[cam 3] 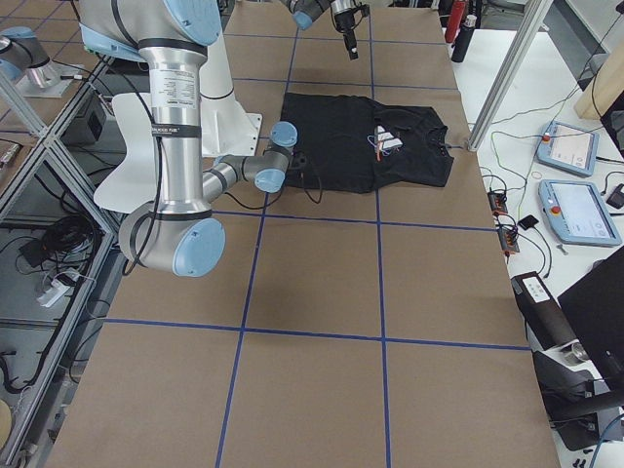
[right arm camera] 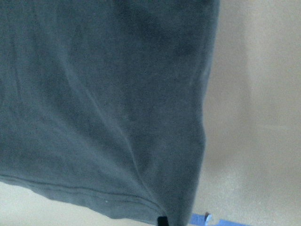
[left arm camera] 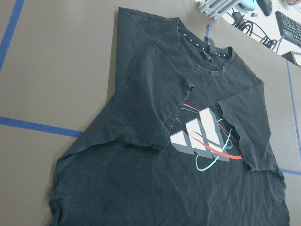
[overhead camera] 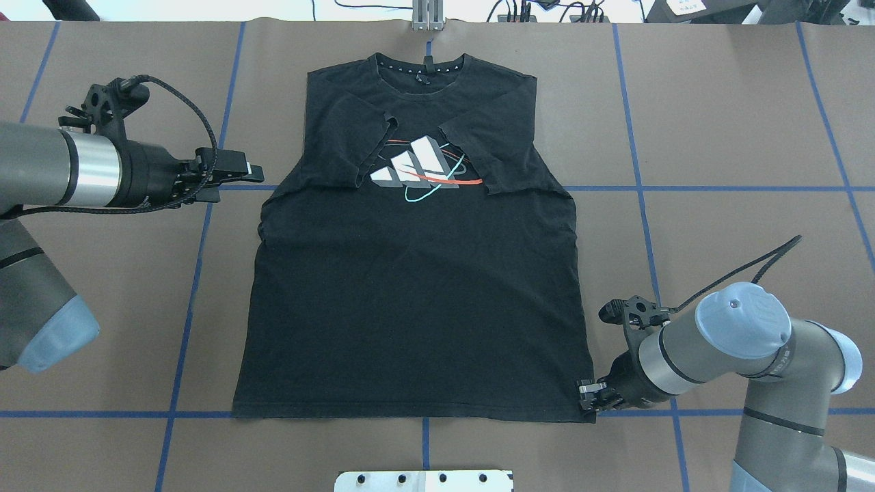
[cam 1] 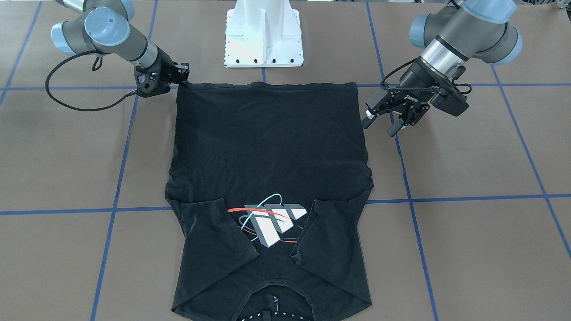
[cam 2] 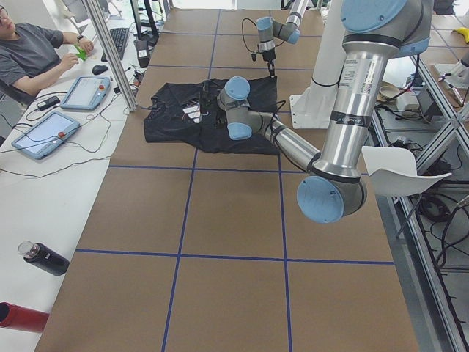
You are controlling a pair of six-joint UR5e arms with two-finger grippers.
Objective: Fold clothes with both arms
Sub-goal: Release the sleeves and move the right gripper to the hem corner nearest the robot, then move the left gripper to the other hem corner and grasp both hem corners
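Note:
The black T-shirt [cam 1: 267, 142] lies flat on the brown table, print side up, both sleeves folded inward beside the white, red and teal logo [overhead camera: 424, 171]. Its collar points away from the robot. My right gripper [overhead camera: 586, 398] sits low at the hem corner nearest the robot, shut on that corner [cam 1: 184, 76]; the right wrist view shows the cloth [right arm camera: 94, 94] close up with one fingertip [right arm camera: 162, 220] at the hem. My left gripper [cam 1: 380, 125] hovers open and empty just off the shirt's other side edge, level with the sleeve [overhead camera: 236, 183]. The left wrist view looks across the shirt [left arm camera: 164, 165].
The white pedestal base [cam 1: 263, 40] stands just behind the hem. Blue tape lines [overhead camera: 642, 205] cross the brown table. A person [cam 2: 29, 51] sits at a side desk with tablets [cam 2: 84, 92]; bottles [cam 2: 44, 258] lie on that bench.

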